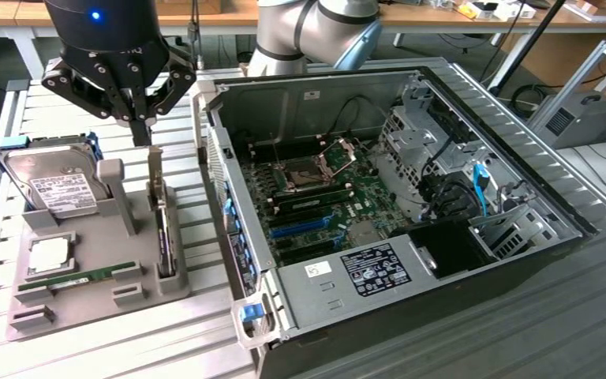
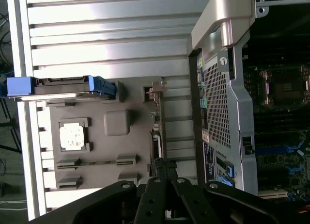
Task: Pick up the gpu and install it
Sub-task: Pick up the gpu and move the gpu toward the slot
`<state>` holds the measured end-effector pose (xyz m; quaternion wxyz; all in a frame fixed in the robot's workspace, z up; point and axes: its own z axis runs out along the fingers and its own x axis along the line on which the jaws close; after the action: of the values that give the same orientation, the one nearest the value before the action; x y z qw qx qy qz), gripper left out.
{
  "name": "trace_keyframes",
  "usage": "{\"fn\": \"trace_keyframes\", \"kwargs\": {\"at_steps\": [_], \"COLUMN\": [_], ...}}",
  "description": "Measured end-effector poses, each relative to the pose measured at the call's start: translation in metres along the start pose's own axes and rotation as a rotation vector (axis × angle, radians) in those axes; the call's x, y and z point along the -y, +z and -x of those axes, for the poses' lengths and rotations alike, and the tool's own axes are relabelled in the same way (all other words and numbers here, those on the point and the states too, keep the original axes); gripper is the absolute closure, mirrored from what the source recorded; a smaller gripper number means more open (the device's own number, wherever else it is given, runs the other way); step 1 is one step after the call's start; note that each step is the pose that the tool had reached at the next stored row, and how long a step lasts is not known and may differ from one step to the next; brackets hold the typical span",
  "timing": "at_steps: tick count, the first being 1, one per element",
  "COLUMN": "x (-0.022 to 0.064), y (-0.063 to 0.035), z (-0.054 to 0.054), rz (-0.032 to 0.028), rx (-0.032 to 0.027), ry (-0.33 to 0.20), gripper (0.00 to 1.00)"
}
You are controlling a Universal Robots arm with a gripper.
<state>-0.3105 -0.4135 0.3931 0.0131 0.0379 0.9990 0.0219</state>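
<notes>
The gpu (image 1: 158, 217) stands on its long edge in a slot of the grey holder (image 1: 103, 237), a thin dark card with a pale metal bracket at its far end. In the wrist view the gpu (image 2: 156, 132) is a narrow edge running away from my fingers (image 2: 170, 178). My gripper (image 1: 141, 125) hangs just above the card's far end, shut with nothing between its fingers. The open computer case (image 1: 387, 205) lies to the exterior view's right, with blue expansion slots (image 1: 303, 227) on its motherboard.
A hard drive (image 1: 56, 185) with blue side rails leans in the holder (image 2: 131, 146) beside a processor chip (image 1: 48, 255) and a green memory stick (image 1: 82, 278). The case wall (image 2: 227, 103) rises close beside the holder. Slatted metal table (image 1: 92, 339) lies underneath.
</notes>
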Motion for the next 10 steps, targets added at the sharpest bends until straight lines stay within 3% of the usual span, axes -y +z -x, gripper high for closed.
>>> {"fn": "trace_keyframes", "kwargs": {"at_steps": [4,6,7,10], "x": [0.0,0.0,0.0,0.0], "y": [0.0,0.0,0.0,0.0], "z": [0.0,0.0,0.0,0.0], "rz": [0.0,0.0,0.0,0.0], "rx": [0.0,0.0,0.0,0.0001], "ry": [0.0,0.0,0.0,0.0], "gripper": [0.89,0.83,0.7,0.58]}}
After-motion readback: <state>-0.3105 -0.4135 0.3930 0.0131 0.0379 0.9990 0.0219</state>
